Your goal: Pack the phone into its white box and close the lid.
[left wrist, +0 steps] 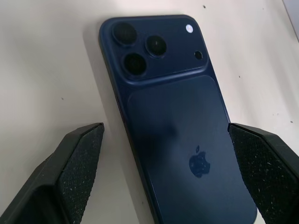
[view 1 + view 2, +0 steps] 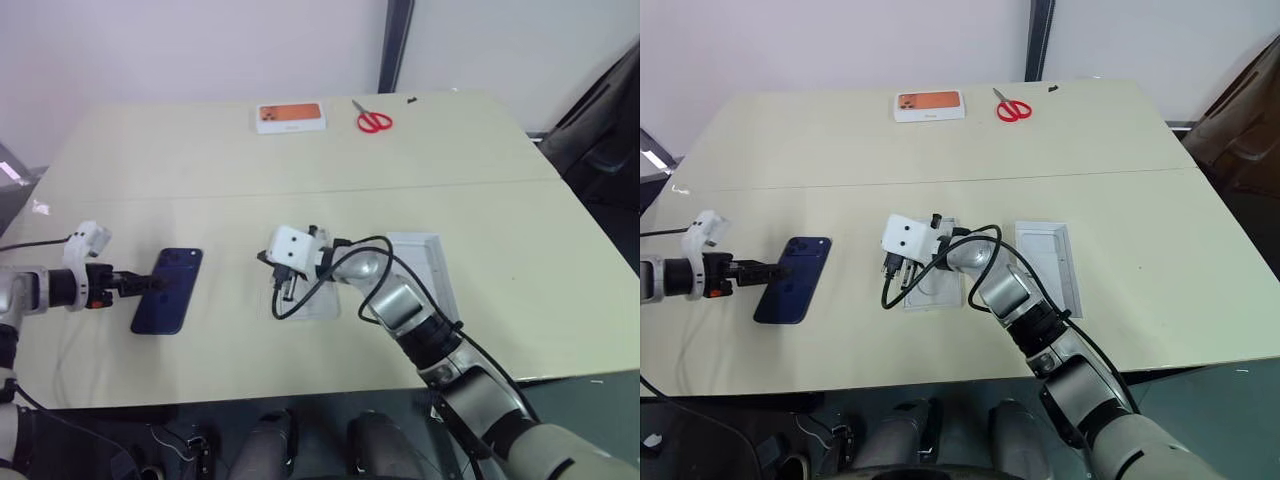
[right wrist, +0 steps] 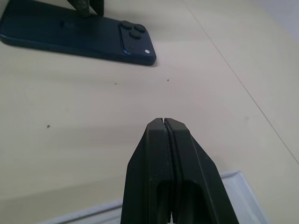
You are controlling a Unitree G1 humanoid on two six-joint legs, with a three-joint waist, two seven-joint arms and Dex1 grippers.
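The dark navy phone lies flat on the cream table, back up, with its camera cluster at the far end. My left gripper is open at the phone's left side, and in the left wrist view its two fingers straddle the phone without gripping it. My right gripper is shut and empty. It hovers over a shallow white tray that I take for the white box, most of it hidden by the wrist. The lid lies open side up just right of it, its inside whitish-grey.
An orange-topped white box and red scissors sit at the table's far edge. A black cable loops around my right wrist above the tray. A seam runs across the table.
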